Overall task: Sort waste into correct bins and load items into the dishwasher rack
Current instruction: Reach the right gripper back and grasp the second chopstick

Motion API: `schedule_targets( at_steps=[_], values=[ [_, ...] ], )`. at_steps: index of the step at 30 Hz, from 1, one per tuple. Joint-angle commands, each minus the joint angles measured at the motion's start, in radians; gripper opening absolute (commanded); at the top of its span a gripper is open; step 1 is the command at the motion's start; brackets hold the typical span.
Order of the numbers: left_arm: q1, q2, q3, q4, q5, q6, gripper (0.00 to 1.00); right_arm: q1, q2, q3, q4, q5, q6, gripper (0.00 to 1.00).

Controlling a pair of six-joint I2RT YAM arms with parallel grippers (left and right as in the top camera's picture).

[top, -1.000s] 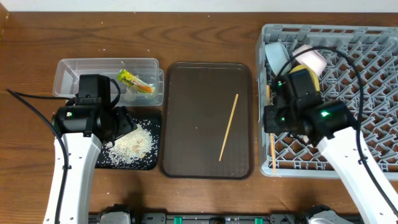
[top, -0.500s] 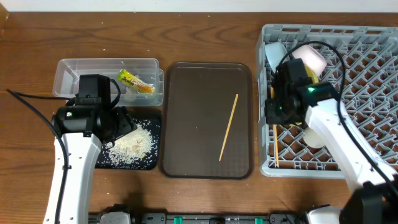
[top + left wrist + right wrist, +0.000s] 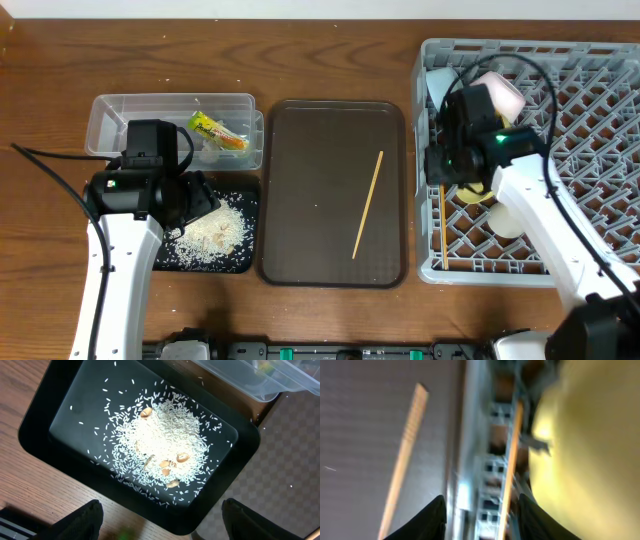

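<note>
Across the brown wooden table (image 3: 330,50), a pale strip is showing beyond the far edge. The left gripper (image 3: 162,512) is hovering wide open and empty over the black tray (image 3: 55,425), which is holding the rice (image 3: 160,440). The wrapper (image 3: 218,131) is lying in the clear tub (image 3: 110,115). One chopstick (image 3: 367,204) is resting on the brown serving tray (image 3: 320,180). The second chopstick (image 3: 438,240) is lying inside the dishwasher rack (image 3: 590,110) along its left wall, beside the yellow plate (image 3: 590,450). The right gripper (image 3: 480,505) is hanging over that wall with its fingers apart, gripping nothing, though its wrist view is blurred.
</note>
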Motion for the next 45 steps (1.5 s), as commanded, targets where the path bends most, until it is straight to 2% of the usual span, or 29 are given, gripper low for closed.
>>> schedule_targets(
  at_steps=[1,3,8,11,20,25,30,38,42,45],
  values=[
    [0.006,-0.007,-0.004,-0.002,-0.005,-0.002,0.79,0.058,-0.045,0.072,0.061,-0.064,-0.003,0.47],
    [0.006,-0.007,-0.004,-0.002,-0.005,-0.002,0.79,0.095,-0.042,0.072,0.109,-0.072,0.019,0.52],
    [0.006,-0.007,-0.004,-0.003,-0.005,-0.002,0.79,0.199,0.023,0.072,0.162,-0.037,0.088,0.54],
    [0.006,-0.007,-0.004,-0.003,-0.005,-0.002,0.79,0.249,0.094,0.072,0.158,0.038,0.146,0.58],
    [0.006,-0.007,-0.004,-0.003,-0.005,-0.002,0.79,0.302,0.318,0.072,0.132,0.063,0.347,0.56],
    [0.006,-0.007,-0.004,-0.002,-0.005,-0.002,0.79,0.313,0.398,0.072,0.130,0.031,0.357,0.55],
    [0.006,-0.007,-0.004,-0.002,-0.005,-0.002,0.79,0.329,0.452,0.072,0.128,0.031,0.381,0.48],
    [0.006,-0.007,-0.004,-0.003,-0.005,-0.002,0.79,0.334,0.462,0.072,0.118,0.030,0.399,0.15],
    [0.006,-0.007,-0.004,-0.003,-0.005,-0.002,0.79,0.324,0.442,0.075,0.105,0.021,0.398,0.01],
    [0.006,-0.007,-0.004,-0.003,-0.005,-0.002,0.79,0.310,0.401,0.081,0.092,0.008,0.390,0.01]
  ],
)
